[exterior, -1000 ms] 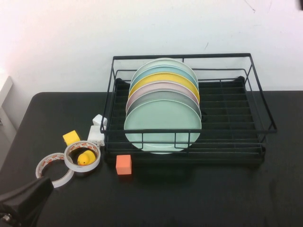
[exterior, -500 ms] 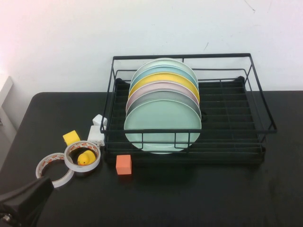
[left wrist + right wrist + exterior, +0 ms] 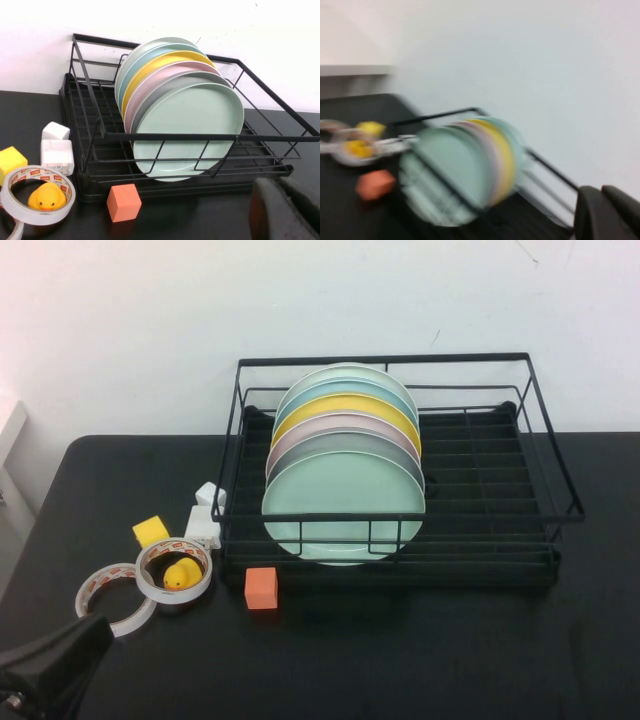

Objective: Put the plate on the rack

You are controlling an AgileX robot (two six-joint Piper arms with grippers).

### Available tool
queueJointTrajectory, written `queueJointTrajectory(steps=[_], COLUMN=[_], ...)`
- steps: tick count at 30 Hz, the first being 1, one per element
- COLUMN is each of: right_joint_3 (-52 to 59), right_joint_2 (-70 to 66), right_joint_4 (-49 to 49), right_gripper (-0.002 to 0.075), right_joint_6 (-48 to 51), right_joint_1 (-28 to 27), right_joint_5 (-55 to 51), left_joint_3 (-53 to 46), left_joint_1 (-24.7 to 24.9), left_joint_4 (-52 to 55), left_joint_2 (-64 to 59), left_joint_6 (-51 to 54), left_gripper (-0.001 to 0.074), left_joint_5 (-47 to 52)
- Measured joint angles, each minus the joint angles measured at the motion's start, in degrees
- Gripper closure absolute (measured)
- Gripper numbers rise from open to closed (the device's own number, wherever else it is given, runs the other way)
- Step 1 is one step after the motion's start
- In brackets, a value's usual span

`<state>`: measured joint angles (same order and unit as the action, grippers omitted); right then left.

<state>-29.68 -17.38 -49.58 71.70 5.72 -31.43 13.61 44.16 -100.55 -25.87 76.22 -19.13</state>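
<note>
The left end effector (image 3: 45, 672) hovers at the near-left corner of the bench (image 3: 420, 660), a dark padded shape only partly in the high view; its fingers are together. In its own wrist view only a dark corner of it (image 3: 285, 210) shows, holding nothing that can be seen. The right end effector (image 3: 607, 212) does not appear in the high view; its wrist view is blurred and shows just a dark edge of it, but its fingers are together too.

Nearest the left end effector lie two rolls of tape: a flatter one (image 3: 112, 598) on the bench, and a second roll (image 3: 174, 570) just beside it with a small yellow rubber duck (image 3: 181, 574) inside its ring. Behind them are a yellow cube (image 3: 150, 531) and two white blocks (image 3: 205, 520) close against the rack's left end. An orange cube (image 3: 261, 587) rests just in front of the rack.

The black wire rack (image 3: 500, 510) stands at the far middle of the bench. The pale mint-green plate (image 3: 343, 506) stands on edge in its left half, foremost of a row of upright plates. Behind it come a grey plate (image 3: 345, 443), a pink one (image 3: 340, 424), a yellow one (image 3: 345, 406), a teal one (image 3: 345, 389) and another pale one at the back. The rack's right half holds nothing.
</note>
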Motion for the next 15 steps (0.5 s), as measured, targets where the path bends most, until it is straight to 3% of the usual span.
queueJointTrajectory(steps=[6,12,15], right_joint_3=[8.2,18.3,23.5], right_joint_2=[3.5,8.1,11.8], right_joint_4=[0.1,0.8,12.8], right_gripper=[0.0724,0.0725,0.0725], right_joint_6=[0.6,0.3,-12.6], right_joint_1=[0.0,0.0,0.0], right_joint_5=[16.5,23.9,24.1], left_joint_3=[0.0,0.0,0.0], left_joint_1=[0.0,0.0,0.0], left_joint_4=[0.0,0.0,0.0], left_joint_2=[0.0,0.0,0.0], left_joint_6=[0.0,0.0,0.0], left_gripper=[0.0737,0.0737,0.0737], left_joint_5=[0.0,-0.1,-0.1])
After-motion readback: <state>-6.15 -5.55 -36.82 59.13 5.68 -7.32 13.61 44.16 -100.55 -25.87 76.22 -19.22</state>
